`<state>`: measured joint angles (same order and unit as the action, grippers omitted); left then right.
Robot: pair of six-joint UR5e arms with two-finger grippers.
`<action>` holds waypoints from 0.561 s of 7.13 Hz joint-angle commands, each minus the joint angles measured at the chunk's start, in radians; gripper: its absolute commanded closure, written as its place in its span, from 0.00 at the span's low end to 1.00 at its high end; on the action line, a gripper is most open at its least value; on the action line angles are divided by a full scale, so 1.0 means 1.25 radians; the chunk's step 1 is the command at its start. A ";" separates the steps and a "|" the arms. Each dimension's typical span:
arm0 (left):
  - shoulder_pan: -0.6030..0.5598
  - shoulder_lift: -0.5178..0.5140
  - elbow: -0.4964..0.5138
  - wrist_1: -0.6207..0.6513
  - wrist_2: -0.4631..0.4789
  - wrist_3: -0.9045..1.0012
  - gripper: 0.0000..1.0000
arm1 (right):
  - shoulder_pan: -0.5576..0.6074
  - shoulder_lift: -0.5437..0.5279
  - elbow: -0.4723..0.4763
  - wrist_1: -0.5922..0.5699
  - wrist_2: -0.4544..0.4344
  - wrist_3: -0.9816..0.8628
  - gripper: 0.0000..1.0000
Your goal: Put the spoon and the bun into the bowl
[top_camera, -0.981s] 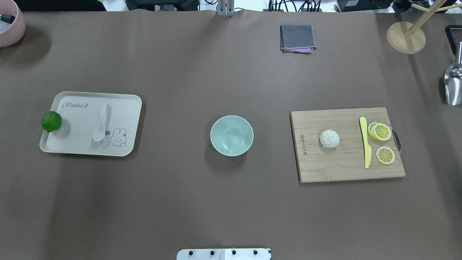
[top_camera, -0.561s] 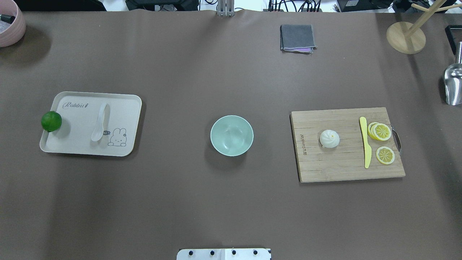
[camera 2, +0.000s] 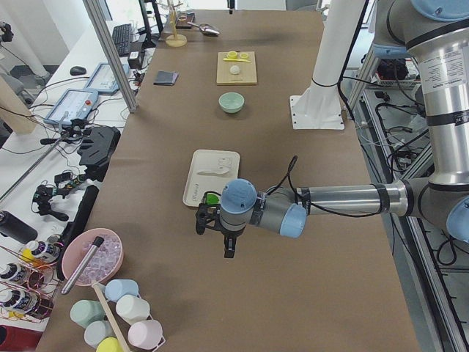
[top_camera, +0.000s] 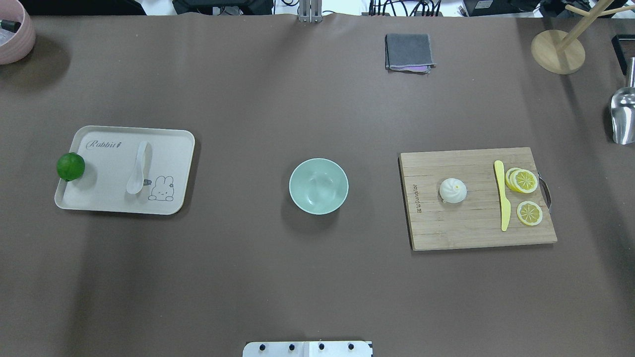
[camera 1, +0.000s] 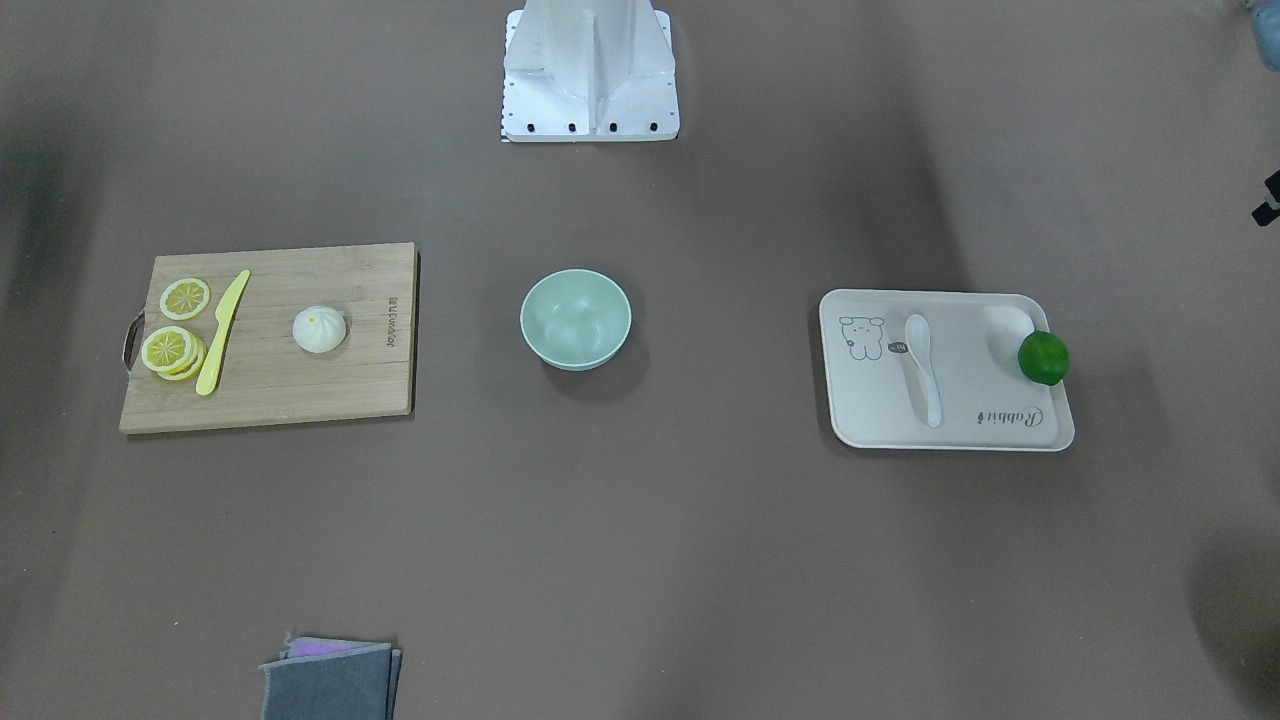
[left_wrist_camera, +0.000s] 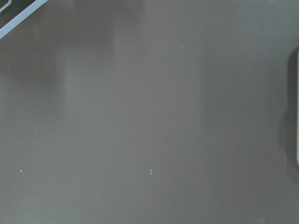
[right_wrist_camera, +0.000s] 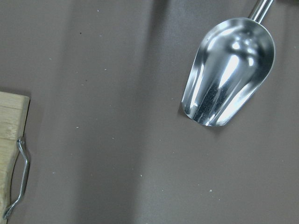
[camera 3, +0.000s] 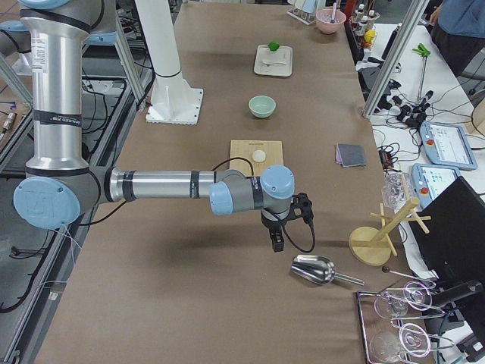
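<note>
The white spoon [top_camera: 137, 168] lies on the cream rabbit tray [top_camera: 168, 141] at the left of the overhead view, and shows in the front view [camera 1: 923, 368]. The white bun [top_camera: 452, 190] sits on the wooden cutting board [top_camera: 446, 228] at the right, and shows in the front view [camera 1: 319, 329]. The mint-green bowl [top_camera: 318, 186] stands empty between them. My left gripper [camera 2: 229, 251] hangs over bare table beyond the tray's lime end. My right gripper [camera 3: 277, 243] hangs beyond the board, near a metal scoop. I cannot tell whether either is open or shut.
A green lime [top_camera: 70, 166] rests on the tray's outer edge. A yellow knife [top_camera: 503, 194] and lemon slices [top_camera: 524, 181] lie on the board. A metal scoop [right_wrist_camera: 228, 72], a wooden stand [top_camera: 558, 51], a grey cloth [top_camera: 408, 51] and a pink bowl [top_camera: 15, 34] stand around the table's edges.
</note>
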<state>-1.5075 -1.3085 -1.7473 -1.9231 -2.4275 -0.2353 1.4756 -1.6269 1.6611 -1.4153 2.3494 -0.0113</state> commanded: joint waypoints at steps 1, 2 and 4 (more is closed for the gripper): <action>-0.028 -0.005 -0.007 0.031 -0.004 0.000 0.01 | 0.018 0.013 -0.001 -0.005 -0.006 -0.001 0.00; -0.031 -0.006 -0.007 0.033 -0.004 0.000 0.01 | 0.028 0.023 -0.002 -0.009 -0.017 -0.001 0.00; -0.029 -0.015 -0.016 0.062 0.002 -0.002 0.01 | 0.036 0.036 -0.021 -0.010 -0.015 0.000 0.00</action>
<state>-1.5436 -1.3223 -1.7606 -1.8650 -2.4305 -0.2367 1.5132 -1.5920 1.6461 -1.4269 2.3316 -0.0119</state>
